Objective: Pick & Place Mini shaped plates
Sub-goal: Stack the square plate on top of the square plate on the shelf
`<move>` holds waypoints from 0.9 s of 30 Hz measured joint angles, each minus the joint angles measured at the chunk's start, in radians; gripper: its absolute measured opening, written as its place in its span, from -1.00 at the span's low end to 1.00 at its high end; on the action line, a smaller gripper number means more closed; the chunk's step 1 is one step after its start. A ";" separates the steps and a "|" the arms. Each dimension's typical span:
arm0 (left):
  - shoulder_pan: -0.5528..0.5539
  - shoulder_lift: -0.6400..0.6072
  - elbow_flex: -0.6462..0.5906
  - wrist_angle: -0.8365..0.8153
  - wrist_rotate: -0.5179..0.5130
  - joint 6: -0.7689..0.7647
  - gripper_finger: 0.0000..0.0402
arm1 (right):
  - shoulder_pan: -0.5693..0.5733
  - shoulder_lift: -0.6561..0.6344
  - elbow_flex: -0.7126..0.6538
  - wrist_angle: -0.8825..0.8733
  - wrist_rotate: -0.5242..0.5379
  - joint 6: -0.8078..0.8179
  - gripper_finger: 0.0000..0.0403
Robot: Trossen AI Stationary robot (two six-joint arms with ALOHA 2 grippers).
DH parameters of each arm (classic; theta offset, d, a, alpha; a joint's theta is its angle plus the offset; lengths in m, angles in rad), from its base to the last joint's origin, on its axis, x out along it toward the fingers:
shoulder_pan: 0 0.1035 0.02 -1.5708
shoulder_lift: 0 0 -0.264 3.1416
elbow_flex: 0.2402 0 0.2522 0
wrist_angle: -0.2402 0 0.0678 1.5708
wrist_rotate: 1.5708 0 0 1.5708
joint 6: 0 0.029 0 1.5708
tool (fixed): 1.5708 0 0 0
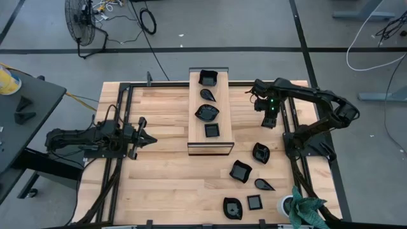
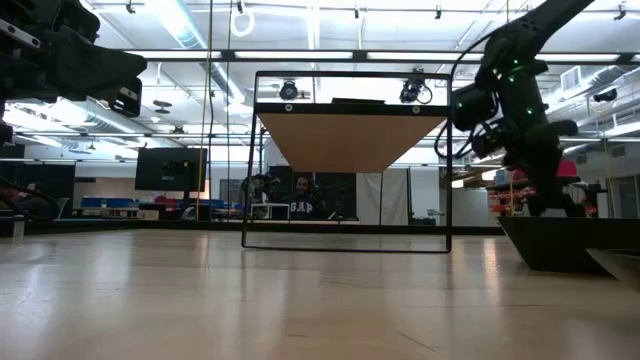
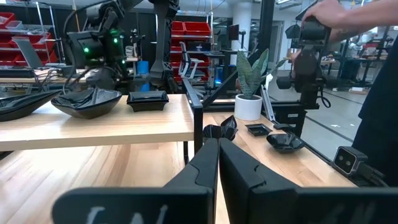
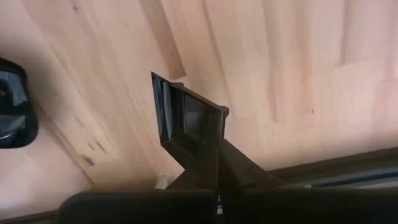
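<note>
My right gripper (image 1: 269, 121) hangs over the table's far right part, pointing down, shut on a small square glossy black plate (image 4: 186, 118). Several more mini plates sit on the raised light wooden board (image 1: 221, 102), among them a square one (image 1: 208, 77) and a wavy one (image 1: 206, 113). Others lie flat on the table at the near right, such as a plate (image 1: 261, 152) and a square one (image 1: 240, 171). My left gripper (image 1: 143, 137) waits at the left, level and shut, holding nothing (image 3: 217, 149). My right gripper pinches the square plate by one rim corner (image 4: 208, 146) between its two fingers, from above, pointing down. The plate hangs tilted on edge below the fingers, its hollow side showing, lifted clear of the table.
A potted plant in a white pot (image 1: 299, 207) stands at the near right corner. Dark frame rails (image 1: 294, 137) run along both sides of the table. A person's hand (image 3: 339, 12) shows beyond the table. One black plate (image 4: 12, 102) lies below my right gripper, off to the side.
</note>
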 joint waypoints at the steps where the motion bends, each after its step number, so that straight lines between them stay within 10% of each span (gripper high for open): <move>1: 0.000 0.000 0.000 0.000 0.000 0.000 -0.91 | 0.000 0.000 0.014 -0.011 0.000 0.000 -1.00; 27: 0.000 0.000 0.000 0.000 0.000 0.000 -0.91 | 0.141 -0.015 0.570 -0.277 -0.367 0.357 -1.00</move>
